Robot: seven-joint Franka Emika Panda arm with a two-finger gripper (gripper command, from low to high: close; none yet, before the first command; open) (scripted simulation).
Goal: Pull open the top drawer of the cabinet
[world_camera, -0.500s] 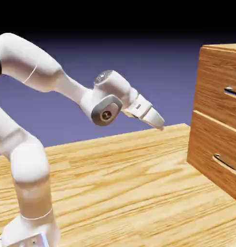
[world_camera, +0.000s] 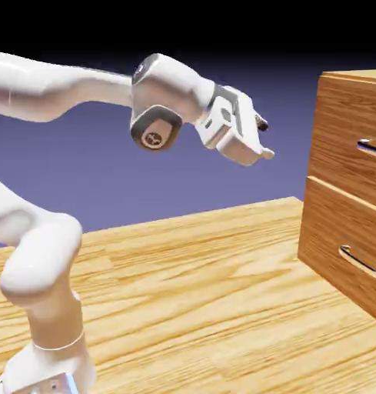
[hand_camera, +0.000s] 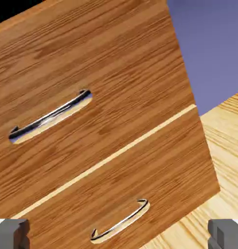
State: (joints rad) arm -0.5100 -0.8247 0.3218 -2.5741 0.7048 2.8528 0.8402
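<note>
The cabinet (world_camera: pixel 352 177) of warm brown wood stands at the right edge of the exterior view and fills most of the hand view (hand_camera: pixel 106 58). Its top drawer (world_camera: pixel 351 131) is closed, flush with the front, and carries a slim silver bar handle (hand_camera: pixel 50 116). In the hand view the top drawer (hand_camera: pixel 91 68) sits above the lower drawer front. My gripper (world_camera: pixel 261 138) hangs in the air to the left of the cabinet at about the top drawer's height, well apart from it. It is open, and its two grey fingertips (hand_camera: pixel 11 233) stand far apart with nothing between them.
A lower drawer (world_camera: pixel 341 246) with its own silver handle (hand_camera: pixel 120 222) sits under the top one. The pale wooden tabletop (world_camera: pixel 206 292) stretches below the arm. The white arm (world_camera: pixel 60 85) reaches in from the left.
The hand has risen and swung to the right toward the cabinet, now pointing more level at the drawer fronts. The drawers have not moved.
</note>
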